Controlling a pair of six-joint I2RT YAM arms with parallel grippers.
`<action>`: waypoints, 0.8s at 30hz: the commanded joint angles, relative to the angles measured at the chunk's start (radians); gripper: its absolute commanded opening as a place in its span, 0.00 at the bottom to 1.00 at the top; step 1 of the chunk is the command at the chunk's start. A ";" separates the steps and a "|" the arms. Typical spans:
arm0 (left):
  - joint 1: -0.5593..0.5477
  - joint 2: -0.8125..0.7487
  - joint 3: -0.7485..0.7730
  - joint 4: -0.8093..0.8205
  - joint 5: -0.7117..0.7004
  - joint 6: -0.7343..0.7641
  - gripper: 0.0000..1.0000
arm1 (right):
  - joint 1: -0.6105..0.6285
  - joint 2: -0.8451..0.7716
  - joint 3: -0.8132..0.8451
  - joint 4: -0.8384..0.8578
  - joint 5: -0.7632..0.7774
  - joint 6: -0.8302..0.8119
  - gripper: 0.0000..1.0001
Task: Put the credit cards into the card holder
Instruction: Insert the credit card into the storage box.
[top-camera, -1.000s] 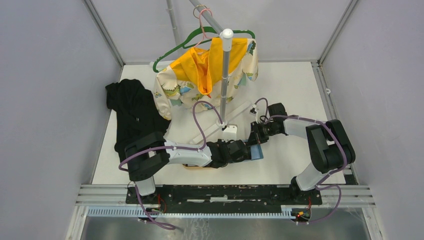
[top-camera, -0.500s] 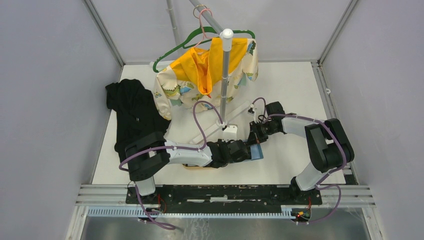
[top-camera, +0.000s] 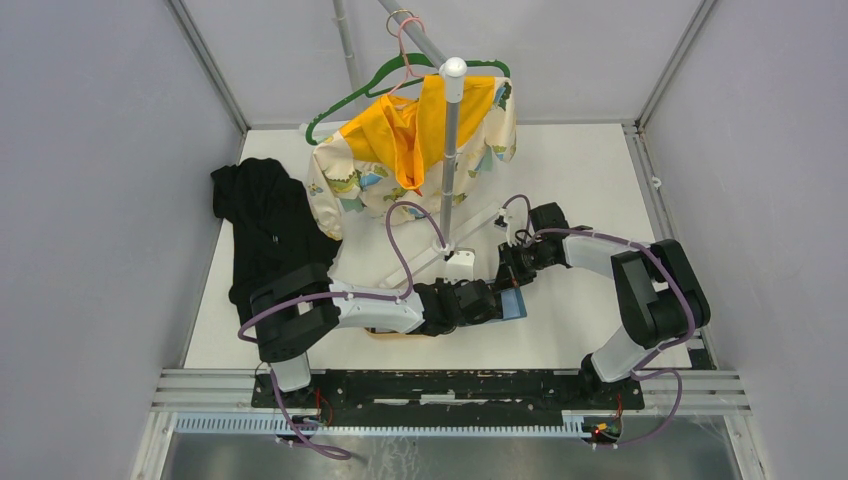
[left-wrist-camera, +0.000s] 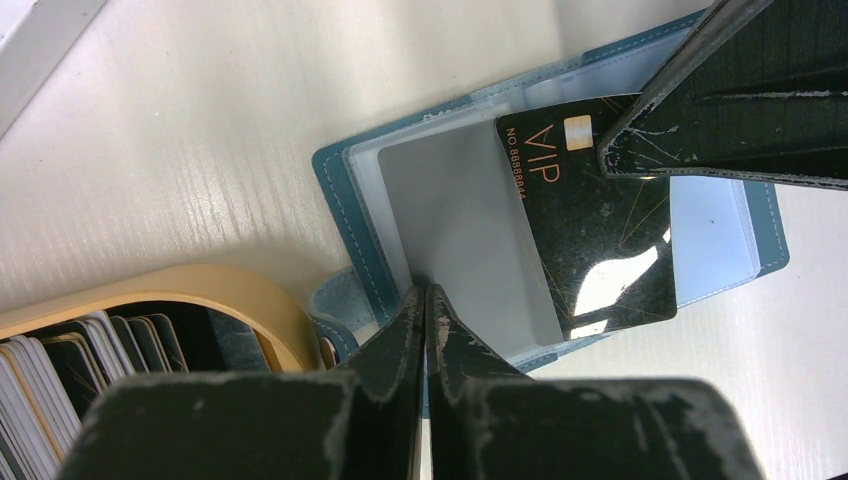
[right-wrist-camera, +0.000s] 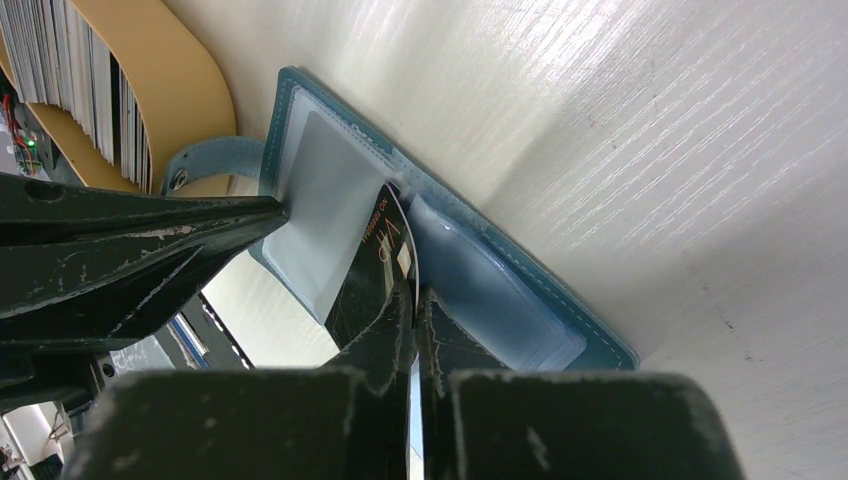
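Observation:
The teal-blue card holder (left-wrist-camera: 336, 190) lies open on the white table, its clear sleeves up; it also shows in the right wrist view (right-wrist-camera: 560, 300) and the top view (top-camera: 514, 304). My left gripper (left-wrist-camera: 425, 292) is shut on the edge of a clear sleeve page. My right gripper (right-wrist-camera: 413, 295) is shut on a black VIP credit card (right-wrist-camera: 365, 270), which lies slanted and partly inside a sleeve (left-wrist-camera: 590, 240). The two grippers meet over the holder (top-camera: 500, 298) (top-camera: 508, 274). More credit cards (left-wrist-camera: 60, 370) stand in the tan wooden tray (left-wrist-camera: 230, 290).
The tray (right-wrist-camera: 170, 70) sits right next to the holder's tab. A rack pole holds a yellow shirt (top-camera: 420, 140) behind the arms, with its white base block (top-camera: 459, 266) close to the grippers. A black cloth (top-camera: 265, 225) lies at the left.
The right wrist has shifted slightly left toward the holder. The left arm and the holder have stayed in place.

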 joint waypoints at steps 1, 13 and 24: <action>0.017 0.044 0.003 0.004 -0.009 0.022 0.06 | 0.002 -0.002 -0.005 -0.034 0.164 -0.051 0.00; 0.020 0.050 0.010 0.005 -0.008 0.031 0.06 | 0.035 0.014 0.007 -0.037 0.206 -0.021 0.00; 0.021 0.054 0.012 0.004 -0.008 0.036 0.06 | 0.042 0.022 0.012 -0.055 0.231 0.018 0.00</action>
